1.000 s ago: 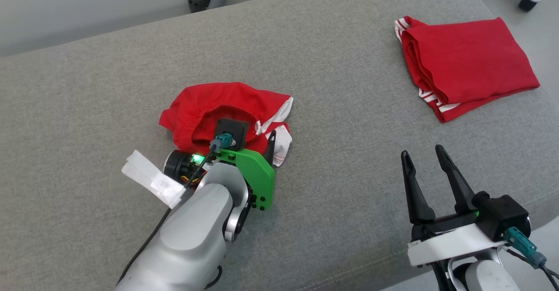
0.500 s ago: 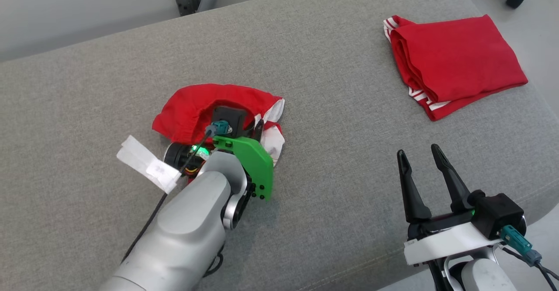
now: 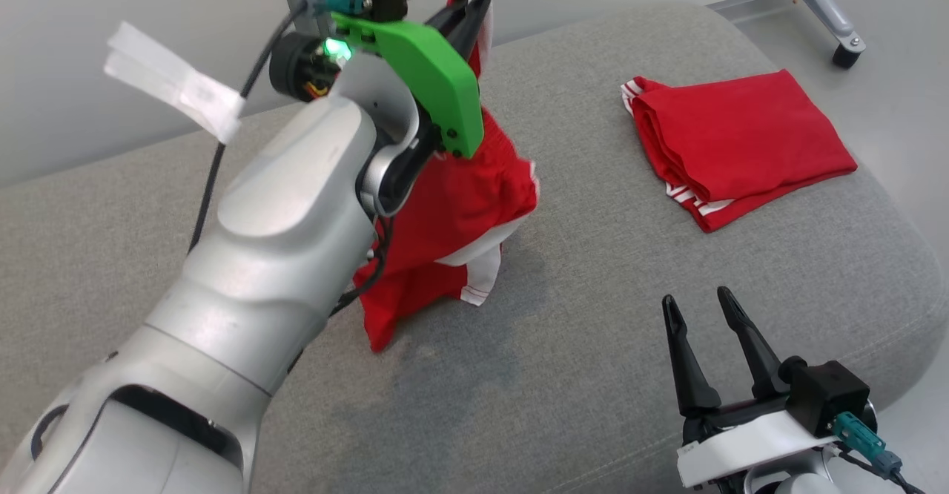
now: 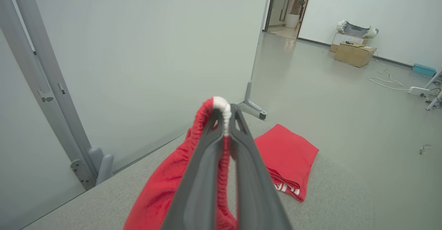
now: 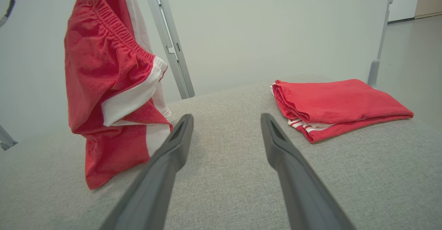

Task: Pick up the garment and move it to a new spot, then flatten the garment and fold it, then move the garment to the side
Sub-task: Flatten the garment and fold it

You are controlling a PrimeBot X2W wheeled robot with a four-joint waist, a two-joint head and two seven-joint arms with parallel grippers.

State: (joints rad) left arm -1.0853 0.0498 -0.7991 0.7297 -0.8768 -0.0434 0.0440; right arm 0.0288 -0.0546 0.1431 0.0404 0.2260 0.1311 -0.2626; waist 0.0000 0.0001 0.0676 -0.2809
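Left gripper (image 3: 474, 6) is clamped on the elastic waistband of the red shorts (image 3: 452, 205) and held high. The shorts hang from it, long axis vertical. The lowest corner is at or just above the grey cushion (image 3: 593, 346); contact unclear. Right gripper (image 3: 693, 303) is spread wide, empty and low, to the right of the hanging hem. It is the arm nearer the free edge. The folded red garment (image 3: 741, 145) lies well apart, far right.

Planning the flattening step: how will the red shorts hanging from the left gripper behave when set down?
Probably floppy: the red shorts hang in limp folds from the left gripper, pinched at the waistband. Likely light: that small pinch carries them. They'd probably crumple on the grey cushion, not land flat.
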